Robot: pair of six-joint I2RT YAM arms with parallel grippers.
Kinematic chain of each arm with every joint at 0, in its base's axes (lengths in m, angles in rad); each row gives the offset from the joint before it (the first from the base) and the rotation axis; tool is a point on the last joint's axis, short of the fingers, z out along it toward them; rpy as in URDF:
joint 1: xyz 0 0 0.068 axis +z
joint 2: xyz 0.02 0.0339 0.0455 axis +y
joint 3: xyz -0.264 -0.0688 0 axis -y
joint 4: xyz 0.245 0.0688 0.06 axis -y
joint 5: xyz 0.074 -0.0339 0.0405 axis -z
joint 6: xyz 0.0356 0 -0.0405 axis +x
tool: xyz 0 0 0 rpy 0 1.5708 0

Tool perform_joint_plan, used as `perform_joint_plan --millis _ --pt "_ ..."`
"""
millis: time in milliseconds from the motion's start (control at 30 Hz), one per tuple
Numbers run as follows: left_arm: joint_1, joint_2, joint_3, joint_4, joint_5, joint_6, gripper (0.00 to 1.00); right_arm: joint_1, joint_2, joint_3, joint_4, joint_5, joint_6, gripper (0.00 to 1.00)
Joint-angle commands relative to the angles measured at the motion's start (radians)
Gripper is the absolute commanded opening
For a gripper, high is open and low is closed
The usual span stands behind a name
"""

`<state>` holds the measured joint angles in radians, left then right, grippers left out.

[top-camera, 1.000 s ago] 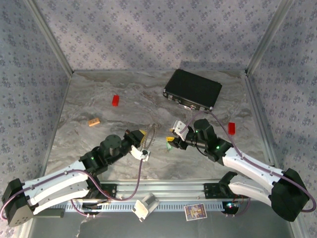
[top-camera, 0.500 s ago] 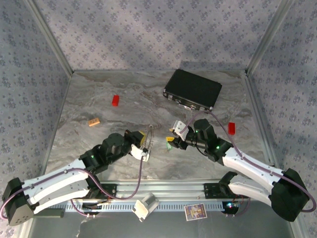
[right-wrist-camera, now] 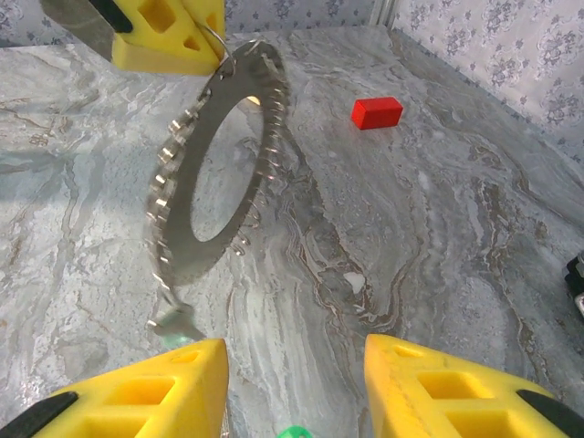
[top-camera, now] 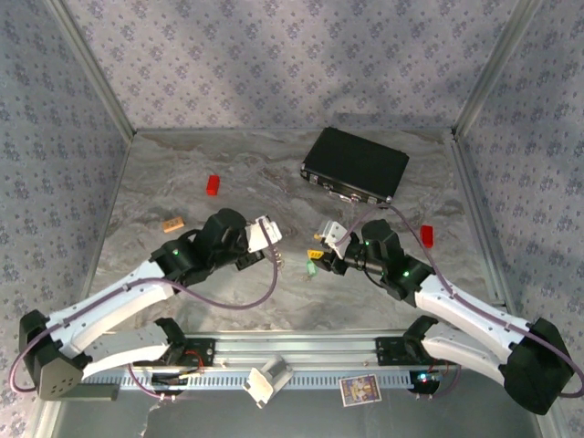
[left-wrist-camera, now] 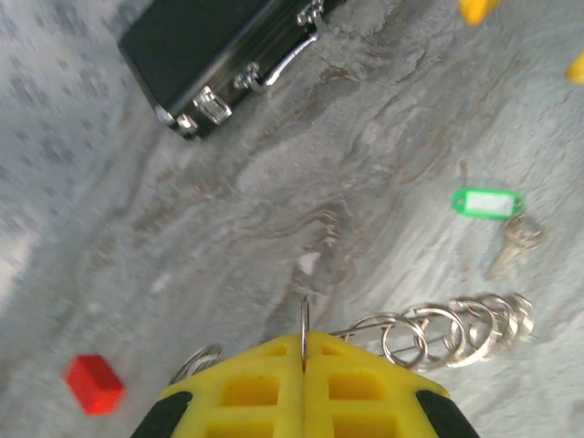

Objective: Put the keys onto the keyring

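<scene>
While shut, black case (top-camera: pixel 355 165) beyond keyring (right-wrist-camera: pixel 172 205)

Grey marbled tabletop (top-camera: pixel 155 173); 3 blue-grey floral-patterned walls (top-camera: pixel 274 64); metal corner posts (top-camera: pixel 91 68); even, soft light.

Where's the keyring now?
Right wrist view: keyring hangs upper left, pinched by the left gripper, off the table, ahead of the open right gripper.

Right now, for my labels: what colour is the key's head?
Key head: green, white insert; left wrist view.
</scene>
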<state>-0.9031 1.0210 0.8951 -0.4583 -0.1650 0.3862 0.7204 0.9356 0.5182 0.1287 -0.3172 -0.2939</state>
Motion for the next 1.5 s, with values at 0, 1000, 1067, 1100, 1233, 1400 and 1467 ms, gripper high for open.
perform_joint_plan --millis 0,1000,1067,1100,1233,1400,1467 --pt "0.004 0.031 0.084 -0.078 -0.002 -0.254 0.0 0.0 -0.024 0.005 -0.027 0.014 0.03 0.43" --pt "0.119 -0.058 -0.038 0.044 0.361 -0.28 0.0 0.002 -0.039 0.014 -0.013 -0.113 0.03 0.43" --pt "0.12 -0.051 -0.036 0.045 0.366 -0.289 0.0 0.003 -0.034 0.013 0.0 -0.083 0.056 0.45" --pt "0.12 -0.049 -0.035 0.048 0.365 -0.298 0.0 0.004 -0.031 0.01 0.012 -0.058 0.079 0.45" --pt "0.124 -0.033 -0.029 0.053 0.335 -0.354 0.0 0.01 -0.013 0.024 0.013 0.094 0.216 0.45" --pt "0.125 -0.003 -0.019 0.066 0.228 -0.536 0.0 0.009 0.034 0.113 -0.131 0.193 0.389 0.42" --pt "0.128 0.005 -0.018 0.06 0.175 -0.622 0.0 0.011 0.037 0.132 -0.15 0.174 0.407 0.42"
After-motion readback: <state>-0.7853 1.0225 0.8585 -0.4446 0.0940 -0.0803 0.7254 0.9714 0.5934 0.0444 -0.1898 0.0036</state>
